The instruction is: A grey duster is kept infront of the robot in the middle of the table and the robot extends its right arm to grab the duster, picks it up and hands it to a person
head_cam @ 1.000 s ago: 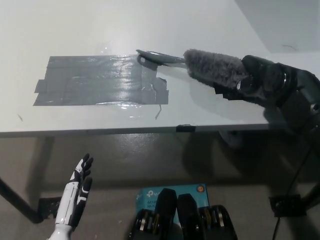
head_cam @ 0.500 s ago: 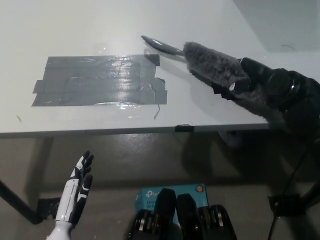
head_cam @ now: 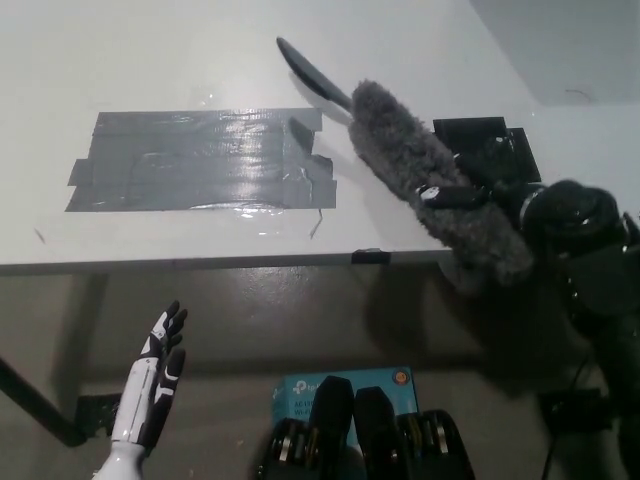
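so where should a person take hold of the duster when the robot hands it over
Probably by the bare dark handle, coming from the table's far side. The right hand is shut on the grey duster around its fluffy head, so the handle is the only rigid part left free, and it points up and away from the robot over the table. The left hand rests low, open.

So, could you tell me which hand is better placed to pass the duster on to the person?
The right hand: it already grips the grey duster above the table. The left hand is open in front of the table edge, holding nothing.
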### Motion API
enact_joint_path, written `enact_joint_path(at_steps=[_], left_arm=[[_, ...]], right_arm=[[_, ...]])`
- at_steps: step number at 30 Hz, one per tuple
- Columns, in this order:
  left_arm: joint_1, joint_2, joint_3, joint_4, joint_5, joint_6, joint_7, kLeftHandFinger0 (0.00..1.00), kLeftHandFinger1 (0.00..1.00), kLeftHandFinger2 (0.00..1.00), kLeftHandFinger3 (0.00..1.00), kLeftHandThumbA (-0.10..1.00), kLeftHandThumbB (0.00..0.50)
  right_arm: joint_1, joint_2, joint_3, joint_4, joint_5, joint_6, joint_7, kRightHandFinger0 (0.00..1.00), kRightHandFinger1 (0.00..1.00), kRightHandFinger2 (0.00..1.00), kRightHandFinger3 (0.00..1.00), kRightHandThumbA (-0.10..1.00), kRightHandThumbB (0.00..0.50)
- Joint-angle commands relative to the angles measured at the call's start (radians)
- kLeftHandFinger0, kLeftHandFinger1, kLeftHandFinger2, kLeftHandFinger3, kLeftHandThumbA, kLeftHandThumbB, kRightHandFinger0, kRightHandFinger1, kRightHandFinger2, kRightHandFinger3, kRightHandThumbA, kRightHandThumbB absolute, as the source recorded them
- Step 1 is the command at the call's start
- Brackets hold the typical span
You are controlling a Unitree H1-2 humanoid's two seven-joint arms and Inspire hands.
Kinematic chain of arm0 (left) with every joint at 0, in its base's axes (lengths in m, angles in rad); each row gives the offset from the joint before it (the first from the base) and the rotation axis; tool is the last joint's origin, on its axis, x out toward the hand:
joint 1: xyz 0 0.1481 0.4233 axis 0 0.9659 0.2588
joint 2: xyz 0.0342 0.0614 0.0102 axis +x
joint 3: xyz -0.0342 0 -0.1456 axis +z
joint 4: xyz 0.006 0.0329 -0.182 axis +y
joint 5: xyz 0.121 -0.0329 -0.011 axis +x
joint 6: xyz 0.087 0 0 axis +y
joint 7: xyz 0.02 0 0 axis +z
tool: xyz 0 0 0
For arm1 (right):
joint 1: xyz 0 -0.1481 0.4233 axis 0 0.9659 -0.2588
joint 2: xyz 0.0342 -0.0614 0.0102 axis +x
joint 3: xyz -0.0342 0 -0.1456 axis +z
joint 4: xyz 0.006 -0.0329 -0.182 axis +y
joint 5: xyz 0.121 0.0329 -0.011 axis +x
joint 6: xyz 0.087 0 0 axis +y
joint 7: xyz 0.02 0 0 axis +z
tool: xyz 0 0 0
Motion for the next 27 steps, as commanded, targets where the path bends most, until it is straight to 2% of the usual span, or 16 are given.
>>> enact_joint_path(at_steps=[1, 3, 7, 8, 10, 13, 19, 20, 27], left_arm=[[-0.011, 0.016, 0.002, -0.024, 0.001, -0.014, 0.008, 1.00, 1.00, 1.00, 1.00, 1.00, 0.264], [-0.015, 0.016, 0.001, -0.023, 0.002, -0.013, 0.008, 1.00, 1.00, 1.00, 1.00, 1.00, 0.256], [-0.016, 0.018, 0.003, -0.030, 0.002, -0.006, 0.006, 1.00, 1.00, 1.00, 1.00, 1.00, 0.259], [-0.015, 0.018, 0.003, -0.033, 0.000, -0.004, 0.005, 1.00, 1.00, 1.00, 1.00, 1.00, 0.261], [-0.017, 0.019, 0.003, -0.028, -0.001, -0.010, 0.005, 1.00, 1.00, 1.00, 1.00, 1.00, 0.254], [-0.020, 0.020, 0.003, -0.012, 0.004, -0.030, 0.013, 1.00, 1.00, 1.00, 1.00, 0.99, 0.251], [-0.019, 0.023, 0.001, -0.026, 0.002, -0.013, 0.004, 1.00, 1.00, 1.00, 1.00, 0.99, 0.248], [-0.018, 0.024, 0.001, -0.029, 0.002, -0.010, 0.003, 1.00, 1.00, 1.00, 1.00, 0.99, 0.246], [-0.025, 0.029, 0.001, -0.018, 0.007, -0.031, 0.008, 1.00, 1.00, 1.00, 1.00, 0.98, 0.246]], right_arm=[[0.036, 0.069, -0.133, -0.249, 0.427, 0.163, -0.001, 0.00, 0.35, 0.90, 1.00, -0.10, 0.185], [0.089, 0.091, -0.144, -0.308, 0.528, 0.163, -0.022, 0.00, 0.36, 0.85, 1.00, -0.10, 0.166], [0.148, 0.105, -0.118, -0.375, 0.667, 0.163, -0.071, 0.00, 0.39, 0.82, 1.00, -0.10, 0.174], [0.179, 0.114, -0.105, -0.415, 0.726, 0.163, -0.112, 0.00, 0.40, 0.84, 1.00, -0.10, 0.185], [0.209, 0.122, -0.093, -0.456, 0.790, 0.163, -0.142, 0.00, 0.41, 0.85, 1.00, -0.10, 0.163], [0.259, 0.133, -0.063, -0.525, 0.891, 0.163, -0.199, 0.00, 0.42, 0.86, 1.00, -0.10, 0.164], [0.343, 0.161, -0.032, -0.660, 1.078, 0.163, -0.352, 0.00, 0.40, 0.83, 1.00, -0.10, 0.153], [0.364, 0.169, -0.030, -0.690, 1.117, 0.163, -0.381, 0.00, 0.40, 0.82, 1.00, -0.10, 0.134], [0.431, 0.187, -0.033, -0.771, 1.213, 0.163, -0.450, 0.00, 0.41, 0.84, 1.00, -0.10, 0.112]])
